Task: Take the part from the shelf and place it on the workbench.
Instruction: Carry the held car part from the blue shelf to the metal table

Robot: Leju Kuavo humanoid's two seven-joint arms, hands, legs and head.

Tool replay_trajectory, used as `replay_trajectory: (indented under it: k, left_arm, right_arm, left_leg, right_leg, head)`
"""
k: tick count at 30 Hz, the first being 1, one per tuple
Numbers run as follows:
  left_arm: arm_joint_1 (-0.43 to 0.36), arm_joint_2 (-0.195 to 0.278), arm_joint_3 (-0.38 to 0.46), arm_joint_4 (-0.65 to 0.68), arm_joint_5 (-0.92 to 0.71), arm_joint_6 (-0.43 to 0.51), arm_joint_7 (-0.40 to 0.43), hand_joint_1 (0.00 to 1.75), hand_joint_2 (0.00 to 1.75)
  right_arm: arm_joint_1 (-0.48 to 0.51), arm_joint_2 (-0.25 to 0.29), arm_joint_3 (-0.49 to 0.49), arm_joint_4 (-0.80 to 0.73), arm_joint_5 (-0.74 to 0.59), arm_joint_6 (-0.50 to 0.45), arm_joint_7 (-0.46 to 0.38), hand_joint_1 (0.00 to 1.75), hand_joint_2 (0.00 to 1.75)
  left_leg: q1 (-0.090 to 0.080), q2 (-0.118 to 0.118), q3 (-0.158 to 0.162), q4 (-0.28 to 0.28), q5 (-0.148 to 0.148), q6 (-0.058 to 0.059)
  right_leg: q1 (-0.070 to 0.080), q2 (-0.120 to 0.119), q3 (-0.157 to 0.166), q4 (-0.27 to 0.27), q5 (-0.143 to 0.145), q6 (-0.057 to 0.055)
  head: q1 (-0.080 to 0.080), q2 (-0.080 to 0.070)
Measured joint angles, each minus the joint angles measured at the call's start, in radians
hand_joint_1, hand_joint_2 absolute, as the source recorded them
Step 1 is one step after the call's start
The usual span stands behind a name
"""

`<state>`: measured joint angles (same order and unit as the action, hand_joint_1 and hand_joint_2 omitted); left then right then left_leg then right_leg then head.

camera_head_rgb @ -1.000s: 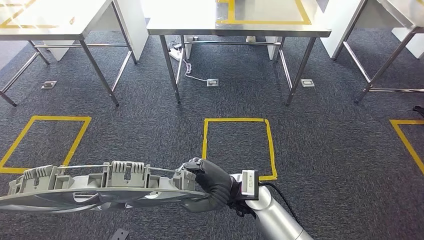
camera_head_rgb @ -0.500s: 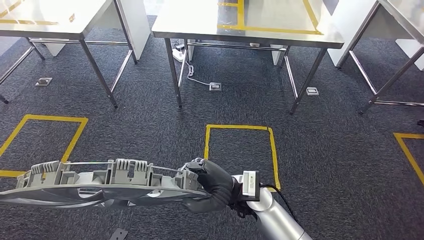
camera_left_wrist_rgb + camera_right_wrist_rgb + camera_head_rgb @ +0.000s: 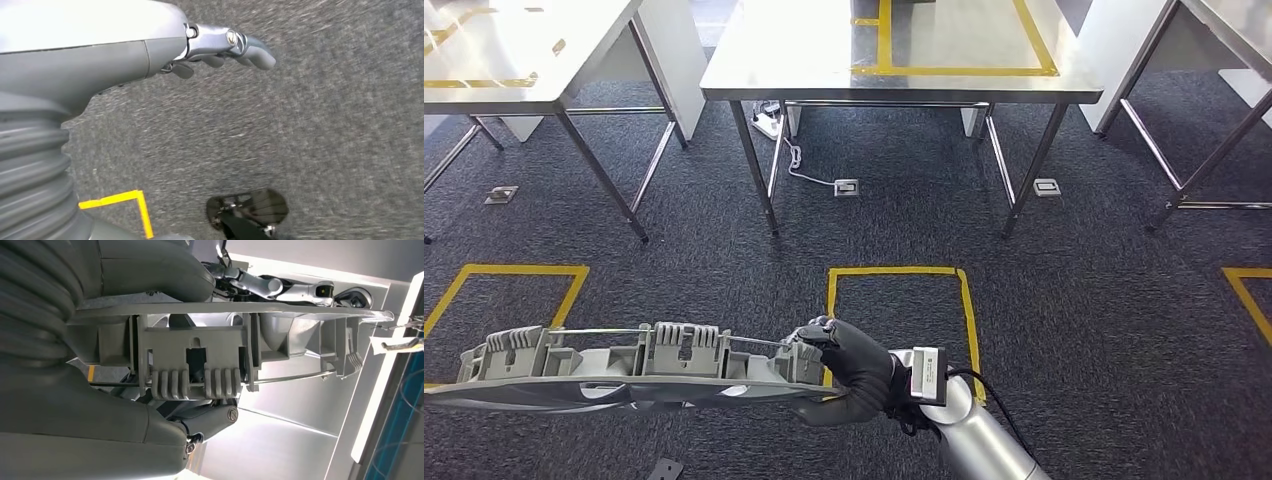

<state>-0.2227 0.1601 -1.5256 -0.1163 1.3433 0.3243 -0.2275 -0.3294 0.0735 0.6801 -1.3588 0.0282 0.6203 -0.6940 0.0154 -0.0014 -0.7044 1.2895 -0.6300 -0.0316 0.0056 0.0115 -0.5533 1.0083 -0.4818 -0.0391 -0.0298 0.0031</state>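
Right hand [image 3: 849, 368] at part's [image 3: 624, 365] end.

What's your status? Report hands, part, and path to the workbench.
Right hand grips grey part by its end. Left hand holds nothing, over carpet. Workbench ahead, carpet with a yellow tape square between.

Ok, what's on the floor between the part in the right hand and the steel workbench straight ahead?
In the head view, dark carpet and a yellow tape square lie between the part, held by the right hand, and the workbench. No obstacle shows.
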Motion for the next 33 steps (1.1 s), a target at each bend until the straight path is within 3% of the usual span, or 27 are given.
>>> replay_trajectory:
  k: [1, 4, 5, 6, 8, 10, 11, 13, 14, 15, 16, 18, 20, 23, 25, 28, 30, 31, 33]
  left_arm:
    - [0.001, 0.0, 0.0, 0.0, 0.001, 0.0, 0.0, 0.0, 1.75]
    - [0.005, 0.001, 0.0, 0.0, 0.006, 0.0, -0.002, 0.0, 1.75]
    - [0.006, 0.001, 0.0, 0.0, 0.008, 0.0, -0.002, 0.0, 1.75]
    - [0.007, 0.001, 0.0, 0.0, 0.009, 0.0, -0.003, 0.0, 1.75]
    - [0.007, -0.001, 0.0, 0.0, 0.01, 0.0, -0.005, 0.0, 1.75]
    - [0.006, -0.002, 0.0, 0.0, 0.011, 0.0, -0.007, 0.0, 1.75]
    - [0.006, -0.002, 0.0, 0.0, 0.012, 0.0, -0.008, 0.0, 1.75]
    - [0.007, -0.002, 0.0, 0.0, 0.014, 0.0, -0.009, 0.0, 1.75]
    - [0.007, -0.002, 0.0, 0.0, 0.014, 0.0, -0.009, 0.0, 1.75]
    - [0.007, -0.002, 0.0, 0.0, 0.015, 0.0, -0.009, 0.0, 1.75]
    - [0.008, -0.003, 0.0, 0.0, 0.016, 0.0, -0.009, 0.0, 1.75]
    - [0.007, -0.004, 0.0, 0.0, 0.017, 0.0, -0.011, 0.0, 1.75]
    - [0.006, -0.006, 0.0, 0.0, 0.019, 0.0, -0.012, 0.0, 1.75]
    - [0.005, -0.006, 0.0, 0.0, 0.019, 0.0, -0.014, 0.0, 1.75]
    - [0.004, -0.005, 0.0, 0.0, 0.019, 0.0, -0.015, 0.0, 1.75]
    - [0.005, -0.005, 0.001, 0.0, 0.021, 0.0, -0.015, 0.0, 1.75]
    - [0.008, -0.005, 0.0, 0.0, 0.023, 0.0, -0.016, 0.0, 1.75]
    - [0.009, -0.005, 0.0, 0.0, 0.024, 0.0, -0.016, 0.0, 1.75]
    - [0.009, -0.004, 0.0, 0.0, 0.027, 0.0, -0.018, 0.0, 1.75]
  right_arm:
    - [0.002, -0.001, 0.0, -0.002, 0.0, 0.001, 0.0, 1.75, 1.75]
    - [0.003, -0.002, -0.001, -0.008, 0.001, 0.002, -0.001, 1.75, 1.75]
    - [0.002, -0.003, -0.002, -0.011, 0.002, 0.003, 0.0, 1.75, 1.75]
    - [0.002, -0.003, -0.003, -0.014, 0.003, 0.003, 0.0, 1.75, 1.75]
    - [0.001, -0.004, -0.006, -0.019, 0.005, 0.004, 0.001, 1.75, 1.75]
    - [-0.002, -0.005, -0.008, -0.022, 0.004, 0.006, 0.0, 1.75, 1.75]
    - [-0.003, -0.006, -0.008, -0.023, 0.004, 0.006, 0.0, 1.75, 1.75]
    - [-0.003, -0.008, -0.009, -0.024, 0.003, 0.007, 0.0, 1.75, 1.75]
    - [-0.002, -0.009, -0.009, -0.023, 0.003, 0.007, 0.0, 1.75, 1.75]
    - [-0.002, -0.01, -0.009, -0.023, 0.003, 0.008, 0.001, 1.75, 1.75]
    - [-0.002, -0.011, -0.009, -0.023, 0.003, 0.008, 0.001, 1.75, 1.75]
    - [-0.003, -0.012, -0.01, -0.023, 0.003, 0.009, 0.001, 1.75, 1.75]
    - [-0.005, -0.013, -0.01, -0.023, 0.002, 0.009, 0.001, 1.75, 1.75]
    - [-0.01, -0.014, -0.01, -0.023, 0.001, 0.01, 0.001, 1.75, 1.75]
    - [-0.014, -0.014, -0.01, -0.023, 0.001, 0.01, 0.001, 1.75, 1.75]
    - [-0.018, -0.014, -0.01, -0.023, 0.0, 0.01, 0.0, 1.75, 1.75]
    - [-0.018, -0.014, -0.009, -0.022, 0.0, 0.009, 0.001, 1.75, 1.75]
    - [-0.018, -0.014, -0.009, -0.022, -0.001, 0.009, 0.001, 1.75, 1.75]
    - [-0.019, -0.014, -0.008, -0.022, -0.003, 0.008, 0.001, 1.75, 1.75]
  left_leg:
    - [-0.001, 0.0, 0.003, -0.047, 0.029, 0.003]
    - [-0.005, 0.001, 0.032, -0.225, 0.192, 0.013]
    - [-0.006, 0.0, 0.037, -0.253, 0.223, 0.017]
    - [-0.007, 0.0, 0.04, -0.263, 0.229, 0.022]
    - [-0.004, -0.002, 0.052, -0.262, 0.228, 0.035]
    - [-0.002, -0.003, 0.066, -0.263, 0.217, 0.046]
    - [-0.002, -0.003, 0.073, -0.263, 0.21, 0.049]
    - [-0.002, -0.003, 0.086, -0.263, 0.193, 0.052]
    - [-0.002, -0.004, 0.096, -0.263, 0.184, 0.051]
    - [-0.002, -0.005, 0.107, -0.263, 0.175, 0.051]
    - [-0.002, -0.006, 0.12, -0.263, 0.165, 0.049]
    - [-0.003, -0.006, 0.147, -0.263, 0.146, 0.043]
    - [-0.005, -0.008, 0.165, -0.268, 0.128, 0.032]
    - [-0.007, -0.007, 0.184, -0.258, 0.127, 0.011]
    - [-0.006, -0.006, 0.167, -0.202, 0.116, 0.001]
    - [-0.004, -0.005, 0.058, -0.036, 0.052, -0.007]
    - [-0.004, -0.005, 0.011, -0.007, 0.027, -0.005]
    - [-0.004, -0.005, 0.011, -0.04, 0.047, -0.003]
    - [-0.004, -0.004, 0.042, -0.166, 0.143, 0.002]
  right_leg:
    - [0.001, 0.001, 0.017, 0.0, -0.013, 0.001]
    - [0.005, 0.004, 0.052, 0.004, -0.052, 0.011]
    - [0.007, 0.005, 0.058, 0.007, -0.061, 0.017]
    - [0.009, 0.007, 0.063, 0.013, -0.066, 0.023]
    - [0.009, 0.005, 0.056, 0.043, -0.06, 0.034]
    - [0.006, 0.001, 0.003, 0.131, -0.058, 0.047]
    - [0.004, -0.001, -0.038, 0.191, -0.074, 0.052]
    - [-0.001, -0.004, -0.12, 0.286, -0.134, 0.058]
    - [-0.002, -0.005, -0.146, 0.301, -0.155, 0.059]
    - [-0.003, -0.005, -0.156, 0.287, -0.153, 0.058]
    - [-0.002, -0.005, -0.15, 0.241, -0.124, 0.055]
    - [0.003, -0.006, -0.112, 0.106, -0.021, 0.044]
    - [0.009, -0.007, -0.084, 0.025, 0.029, 0.032]
    - [0.007, -0.005, -0.057, 0.004, 0.031, 0.014]
    - [0.003, -0.006, -0.034, -0.001, 0.036, 0.002]
    - [0.004, -0.006, -0.017, -0.001, 0.021, -0.006]
    - [0.004, -0.004, -0.003, -0.001, 0.006, -0.006]
    - [0.005, -0.003, 0.007, -0.001, -0.002, -0.004]
    - [0.005, -0.003, 0.029, -0.001, -0.02, 0.0]
  head:
    - [-0.002, 0.0]
    - [-0.006, 0.0]
    - [-0.006, 0.0]
    - [-0.006, 0.0]
    - [-0.003, 0.0]
    - [0.001, 0.0]
    - [0.003, 0.0]
    - [0.006, 0.0]
    - [0.007, 0.0]
    - [0.008, 0.0]
    - [0.01, 0.0]
    - [0.012, 0.0]
    - [0.014, 0.0]
    - [0.015, 0.0]
    - [0.01, 0.0]
    - [0.0, 0.0]
    - [-0.003, 0.0]
    - [-0.004, 0.0]
    - [-0.006, 0.0]
